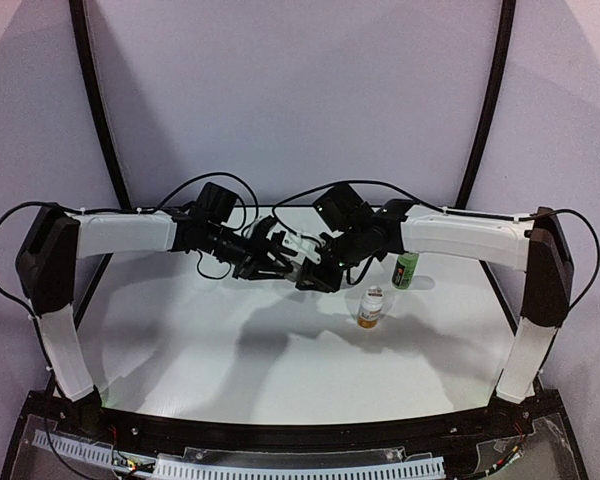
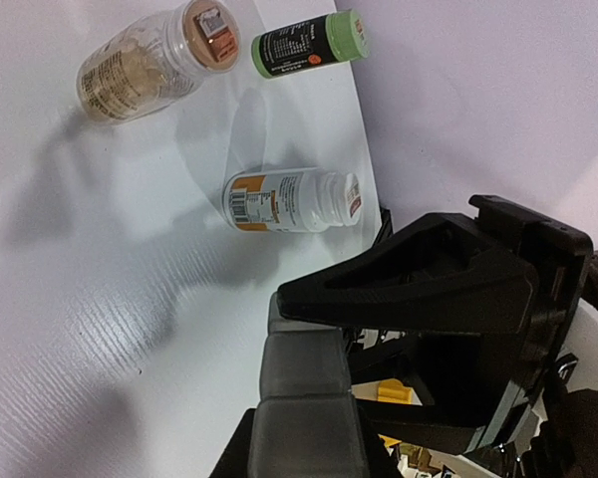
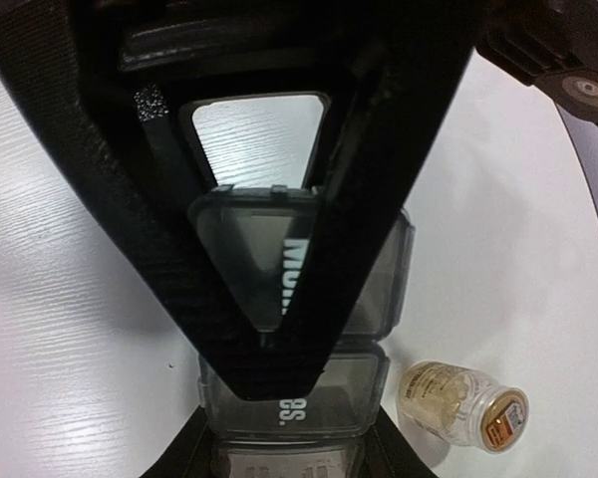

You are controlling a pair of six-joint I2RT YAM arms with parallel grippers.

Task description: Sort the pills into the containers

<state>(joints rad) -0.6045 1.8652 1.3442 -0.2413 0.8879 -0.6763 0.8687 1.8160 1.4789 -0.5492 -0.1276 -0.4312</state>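
The grey strip of containers (image 3: 294, 403) hangs in the air above the far middle of the table (image 1: 180, 330). The left gripper (image 1: 270, 262) is clamped on one end and the right gripper (image 1: 315, 272) on the other, nose to nose.

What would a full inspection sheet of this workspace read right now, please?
Surface: white table, no spills seen.
Job's things: containers, a grey strip gripped by both arms; pills seen only inside the clear jar.
Clutter: green bottle, white bottle.
Grippers: left gripper and right gripper both shut on the containers.
Cables: black cables loop along the arms, off the table.
Surroundings: pale backdrop, black poles.
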